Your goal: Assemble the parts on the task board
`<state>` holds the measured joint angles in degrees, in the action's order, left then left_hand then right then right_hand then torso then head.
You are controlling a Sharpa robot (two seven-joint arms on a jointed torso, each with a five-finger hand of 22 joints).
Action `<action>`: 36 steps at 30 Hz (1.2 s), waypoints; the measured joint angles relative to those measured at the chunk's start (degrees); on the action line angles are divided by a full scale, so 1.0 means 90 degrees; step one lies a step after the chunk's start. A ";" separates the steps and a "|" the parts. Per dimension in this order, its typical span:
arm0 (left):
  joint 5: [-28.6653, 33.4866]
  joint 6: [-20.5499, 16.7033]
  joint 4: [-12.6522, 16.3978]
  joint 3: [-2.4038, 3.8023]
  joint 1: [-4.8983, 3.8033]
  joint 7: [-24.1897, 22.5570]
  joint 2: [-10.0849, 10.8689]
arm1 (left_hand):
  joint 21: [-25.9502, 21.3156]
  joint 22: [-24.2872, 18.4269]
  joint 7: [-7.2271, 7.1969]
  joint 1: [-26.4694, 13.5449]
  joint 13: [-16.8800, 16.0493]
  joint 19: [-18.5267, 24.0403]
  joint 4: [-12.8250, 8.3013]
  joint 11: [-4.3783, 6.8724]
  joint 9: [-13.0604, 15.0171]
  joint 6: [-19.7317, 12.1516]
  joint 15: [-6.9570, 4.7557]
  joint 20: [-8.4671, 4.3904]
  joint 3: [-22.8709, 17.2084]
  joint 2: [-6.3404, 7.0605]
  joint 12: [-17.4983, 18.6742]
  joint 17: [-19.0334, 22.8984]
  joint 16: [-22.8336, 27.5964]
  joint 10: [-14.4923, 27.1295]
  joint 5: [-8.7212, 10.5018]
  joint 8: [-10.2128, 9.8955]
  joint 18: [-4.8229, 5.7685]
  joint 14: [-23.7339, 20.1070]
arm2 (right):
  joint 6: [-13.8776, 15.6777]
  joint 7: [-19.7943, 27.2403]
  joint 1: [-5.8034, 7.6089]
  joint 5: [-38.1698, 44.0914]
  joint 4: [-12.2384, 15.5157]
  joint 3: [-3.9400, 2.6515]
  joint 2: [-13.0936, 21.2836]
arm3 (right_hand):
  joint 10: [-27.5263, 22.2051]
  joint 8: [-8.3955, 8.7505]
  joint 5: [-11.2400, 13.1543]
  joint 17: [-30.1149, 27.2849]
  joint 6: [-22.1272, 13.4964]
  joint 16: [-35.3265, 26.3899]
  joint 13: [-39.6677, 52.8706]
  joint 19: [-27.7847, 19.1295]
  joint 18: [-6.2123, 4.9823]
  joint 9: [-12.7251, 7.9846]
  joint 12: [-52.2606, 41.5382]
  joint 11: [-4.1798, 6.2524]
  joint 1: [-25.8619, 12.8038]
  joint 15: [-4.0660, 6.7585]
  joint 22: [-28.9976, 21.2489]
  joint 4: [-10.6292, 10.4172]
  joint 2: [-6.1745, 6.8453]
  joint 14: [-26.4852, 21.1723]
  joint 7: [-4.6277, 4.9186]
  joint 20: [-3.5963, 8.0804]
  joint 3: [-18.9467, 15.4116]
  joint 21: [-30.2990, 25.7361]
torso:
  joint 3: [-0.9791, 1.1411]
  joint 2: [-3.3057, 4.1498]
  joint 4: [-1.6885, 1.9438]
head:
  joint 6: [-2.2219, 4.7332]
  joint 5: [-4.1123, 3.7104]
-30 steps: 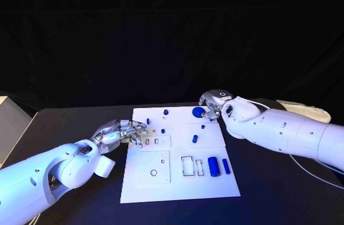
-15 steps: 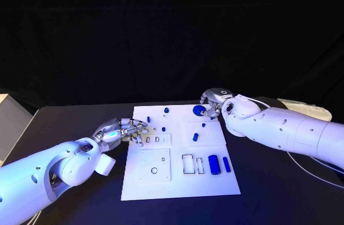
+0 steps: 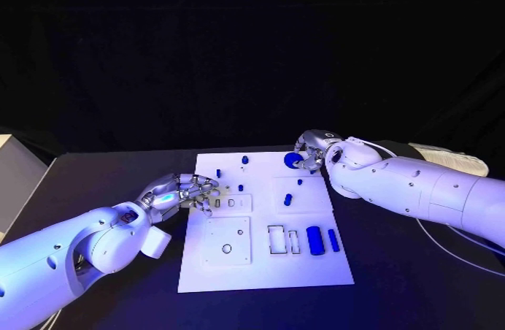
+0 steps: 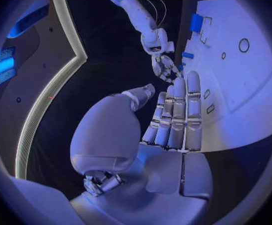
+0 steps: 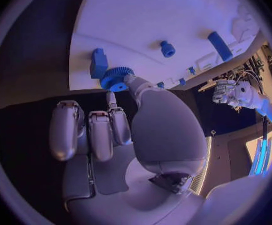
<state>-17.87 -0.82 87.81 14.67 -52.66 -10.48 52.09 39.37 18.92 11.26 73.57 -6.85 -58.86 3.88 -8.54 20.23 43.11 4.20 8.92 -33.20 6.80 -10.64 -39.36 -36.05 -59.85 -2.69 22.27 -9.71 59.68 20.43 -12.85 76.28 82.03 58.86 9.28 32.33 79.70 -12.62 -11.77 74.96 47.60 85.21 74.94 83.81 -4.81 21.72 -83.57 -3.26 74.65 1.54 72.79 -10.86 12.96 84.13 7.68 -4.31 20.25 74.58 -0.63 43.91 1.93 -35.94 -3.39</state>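
Task board (image 3: 263, 264) white, table centre. Right hand (image 3: 309, 157) at board's 1 o'clock corner, thumb and a finger pinching round blue gear part (image 3: 293, 159). Left hand (image 3: 181, 193) at 9 o'clock edge, fingers straight together above board, holding nothing. Blue cylinders (image 3: 314, 236) at 4 o'clock.

Task board (image 3: 263, 268) smooth matt white; table (image 3: 116, 177) matt black; arm shells (image 3: 421, 191) glossy plastic.
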 measured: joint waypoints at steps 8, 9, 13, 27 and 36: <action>-0.0013 0.0003 0.0089 0.0000 0.0003 0.0000 0.0017 | 0.0000 -0.0008 0.0000 0.0000 0.0007 0.0000 0.0000 -0.0007 0.0000 0.0000 0.0002 0.0000 0.0000 0.0000 0.0024 0.0000 0.0000 0.0007 0.0000 0.0000 0.0000 -0.0002 | -0.0075 0.0041 0.0012 -0.0223 -0.0039 -0.0009 -0.0016 | -0.0022 0.0001 -0.0042 -0.0001 -0.0014 0.0000 -0.0001 0.0023 -0.0001 -0.0011 0.0000 -0.0022 -0.0102 -0.0023 -0.0001 -0.0160 -0.0101 -0.0023 0.0041 -0.0023 -0.0016 -0.0001 | 0.0000 0.0020 0.0004 | -0.0010 0.0001; -0.0015 0.0003 0.0097 0.0000 0.0004 0.0000 0.0020 | 0.0000 -0.0015 0.0000 0.0000 0.0007 0.0000 0.0000 -0.0007 0.0000 0.0000 0.0023 0.0000 0.0000 0.0000 0.0024 0.0000 0.0000 0.0007 0.0000 0.0000 0.0000 -0.0024 | -0.0090 0.0047 0.0011 -0.0255 -0.0040 -0.0009 -0.0018 | -0.0023 0.0001 -0.0091 -0.0001 -0.0002 0.0000 -0.0001 0.0023 -0.0001 -0.0012 0.0000 -0.0022 -0.0117 -0.0023 -0.0008 -0.0178 -0.0116 -0.0023 0.0052 -0.0023 0.0002 -0.0001 | 0.0000 0.0020 0.0004 | -0.0011 0.0001; -0.0020 0.0003 0.0104 0.0000 0.0004 0.0000 0.0025 | 0.0000 -0.0015 0.0000 0.0000 0.0007 0.0000 0.0000 -0.0007 -0.0001 0.0000 0.0024 0.0000 0.0000 0.0000 0.0024 0.0000 0.0000 0.0007 0.0000 0.0000 0.0000 -0.0024 | -0.0130 0.0069 0.0009 -0.0344 -0.0046 -0.0007 -0.0023 | -0.0045 0.0001 -0.0186 -0.0001 0.0019 0.0000 -0.0001 -0.0002 -0.0001 -0.0027 0.0040 -0.0044 -0.0168 -0.0023 -0.0030 -0.0254 -0.0168 -0.0023 0.0074 -0.0048 0.0079 -0.0033 | 0.0001 0.0020 0.0002 | -0.0016 0.0007; -0.0031 0.0003 0.0097 0.0000 0.0008 -0.0001 0.0024 | -0.0016 -0.0017 -0.0013 0.0000 0.0010 0.0000 0.0000 -0.0018 -0.0001 -0.0013 0.0024 0.0000 0.0000 0.0000 0.0024 0.0005 0.0000 0.0018 0.0000 0.0000 0.0000 -0.0024 | -0.0169 0.0126 0.0018 -0.0394 -0.0050 -0.0014 -0.0029 | -0.0069 -0.0048 -0.0216 -0.0002 0.0239 -0.0001 -0.0002 -0.0002 -0.0002 -0.0056 0.0065 -0.0021 0.0047 -0.0023 -0.0014 -0.0047 -0.0291 -0.0023 0.0035 -0.0048 0.0516 -0.0033 | 0.0005 0.0018 0.0001 | -0.0011 0.0015; -0.0035 0.0004 0.0093 0.0000 0.0018 -0.0003 0.0024 | -0.0029 -0.0021 -0.0023 0.0000 0.0014 0.0000 0.0000 -0.0029 -0.0001 -0.0023 0.0024 0.0000 0.0000 0.0000 0.0024 0.0005 0.0000 0.0029 0.0000 0.0000 0.0000 -0.0024 | 0.0039 0.0119 0.0006 -0.0153 0.0098 -0.0010 0.0004 | -0.0068 -0.0048 -0.0204 -0.0003 0.0286 -0.0001 -0.0003 -0.0002 -0.0002 -0.0056 0.0065 -0.0021 0.0129 -0.0023 0.0017 0.0038 -0.0243 -0.0023 0.0035 -0.0048 0.0601 -0.0033 | 0.0005 0.0018 -0.0001 | 0.0002 0.0024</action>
<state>-18.18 -0.78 88.65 14.67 -52.50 -10.51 52.31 39.11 18.73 11.05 73.57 -6.73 -58.86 3.87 -8.80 20.22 42.90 4.41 8.92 -33.20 6.80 -10.43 -39.32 -36.05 -59.59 -2.69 22.27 -9.71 59.47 20.78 -11.78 76.34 80.66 59.75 9.19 32.37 79.08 -13.05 -13.61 74.93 50.17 85.20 74.91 83.79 -4.83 21.21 -82.99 -3.44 75.81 1.33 72.94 -10.51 10.78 83.92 7.99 -4.74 25.66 74.29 -0.59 44.08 1.93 -35.91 -3.18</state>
